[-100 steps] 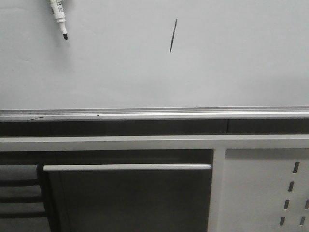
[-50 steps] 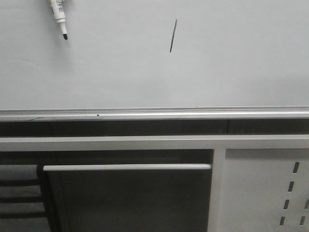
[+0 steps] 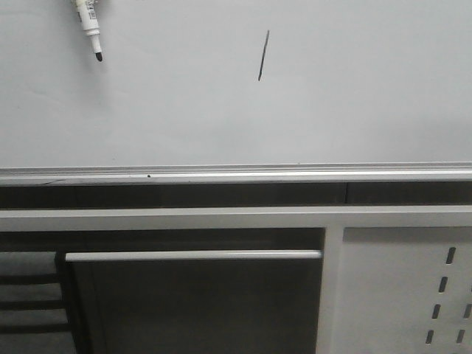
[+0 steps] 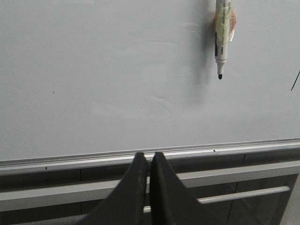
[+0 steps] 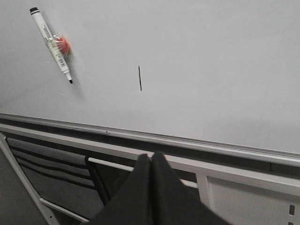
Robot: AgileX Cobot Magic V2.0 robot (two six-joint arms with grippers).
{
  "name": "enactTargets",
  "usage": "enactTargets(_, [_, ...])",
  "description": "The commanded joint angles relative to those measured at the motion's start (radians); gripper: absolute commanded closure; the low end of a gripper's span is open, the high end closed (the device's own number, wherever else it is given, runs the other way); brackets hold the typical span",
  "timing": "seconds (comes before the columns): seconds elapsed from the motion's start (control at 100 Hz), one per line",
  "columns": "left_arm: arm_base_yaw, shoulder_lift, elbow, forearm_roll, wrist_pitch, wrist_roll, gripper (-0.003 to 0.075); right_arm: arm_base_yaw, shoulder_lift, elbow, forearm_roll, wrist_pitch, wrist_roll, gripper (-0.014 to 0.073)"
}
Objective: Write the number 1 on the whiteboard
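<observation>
The whiteboard (image 3: 236,118) fills the upper part of the front view, pale and glossy, with a silver edge rail (image 3: 236,175). A thin slanted black stroke, the number 1 (image 3: 263,54), stands near its middle and also shows as the number 1 (image 5: 139,78). A white marker (image 3: 90,26) lies on the board at the far left, black tip bare, seen again as the marker (image 4: 222,35) and the marker (image 5: 51,44). My left gripper (image 4: 149,154) is shut and empty, back by the rail. My right gripper (image 5: 151,154) is shut too, holding nothing, below the rail.
Under the board runs a white metal frame (image 3: 184,218) with a horizontal bar (image 3: 192,255). A white panel with small slanted slots (image 3: 405,295) stands at the lower right. Dark slats (image 5: 47,161) show at the frame's left end.
</observation>
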Motion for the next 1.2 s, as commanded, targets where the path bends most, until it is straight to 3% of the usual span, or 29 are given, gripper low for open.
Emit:
enactTargets(0.0, [0.000, -0.024, 0.042, -0.012, -0.057, -0.011, 0.0741, -0.007, -0.008, -0.024, 0.020, -0.064, -0.004, 0.0665])
enactTargets(0.78, [0.000, -0.022, 0.040, -0.012, -0.057, -0.011, 0.0741, -0.007, -0.008, -0.020, 0.007, -0.082, -0.004, 0.0665])
enactTargets(0.85, [0.000, -0.022, 0.040, -0.012, -0.057, -0.011, 0.0741, -0.009, -0.008, -0.006, -0.098, -0.101, 0.010, 0.0665])
enactTargets(0.98, [0.000, -0.022, 0.040, -0.012, -0.057, -0.011, 0.0741, -0.053, 0.007, 0.049, -0.383, -0.215, 0.292, 0.0665])
enactTargets(1.19, [0.000, -0.022, 0.040, -0.012, -0.057, -0.011, 0.0741, -0.192, 0.021, 0.132, -0.597, -0.286, 0.403, 0.0665])
